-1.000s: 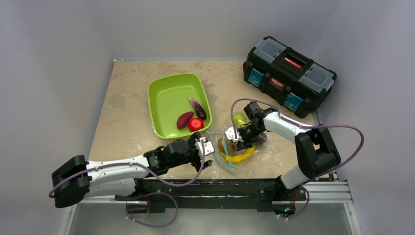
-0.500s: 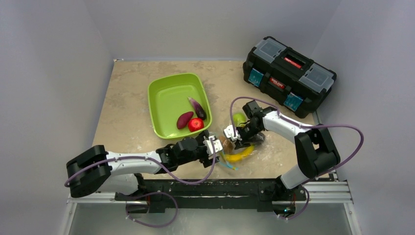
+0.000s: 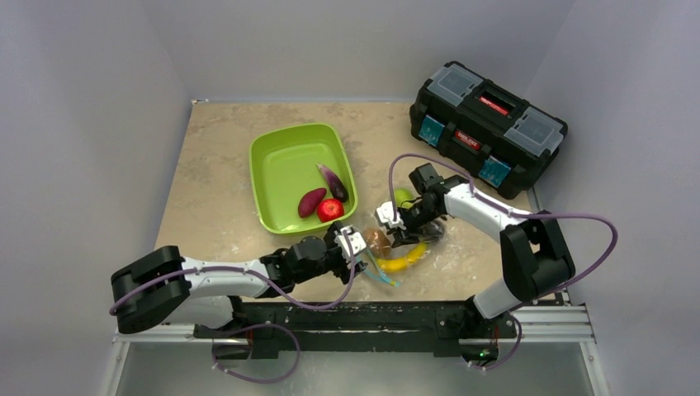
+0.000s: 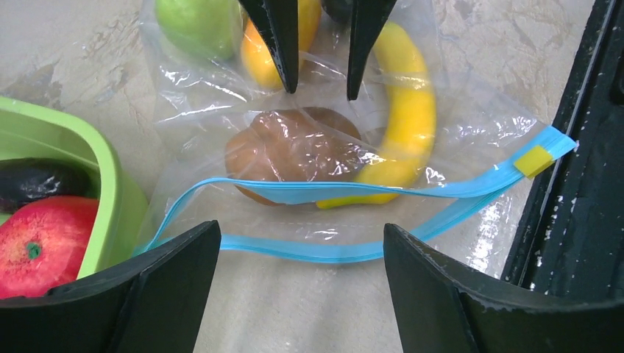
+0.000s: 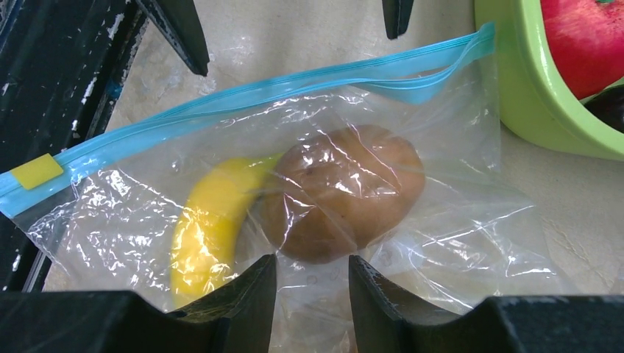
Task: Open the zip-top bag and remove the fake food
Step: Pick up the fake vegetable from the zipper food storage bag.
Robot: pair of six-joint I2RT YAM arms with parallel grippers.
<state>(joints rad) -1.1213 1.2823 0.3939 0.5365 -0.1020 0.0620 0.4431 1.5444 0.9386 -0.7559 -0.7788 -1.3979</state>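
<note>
Left jaws (image 4: pixel 302 243) wide open, nothing between them, low over the surface (image 3: pixel 215 165). Just ahead of them: mouth of the bag (image 4: pixel 471 147), its two blue zipper strips (image 4: pixel 316 193) parted, yellow slider (image 4: pixel 533 160) off to their right end. Bag lies flat on the surface between the two sets of jaws.

Inside the bag, nearest the left jaws: brown potato (image 4: pixel 294 151), banana (image 4: pixel 408 110) curled along its right side. Past those: orange piece (image 4: pixel 257 59) and green pear (image 4: pixel 199 26), by the right jaws.

Right jaws (image 5: pixel 310 268) face the left ones from the bag's closed end, part-closed and pinching bunched bag film; potato sits just in front of their tips.

Left of the left jaws: green tray (image 4: pixel 110 184), rim touching the bag, holding the red apple (image 4: pixel 40 243), an eggplant (image 3: pixel 333 180) and a dark red piece (image 3: pixel 311 200).

Well beyond the right jaws: black toolbox (image 3: pixel 487 128), lid shut.
</note>
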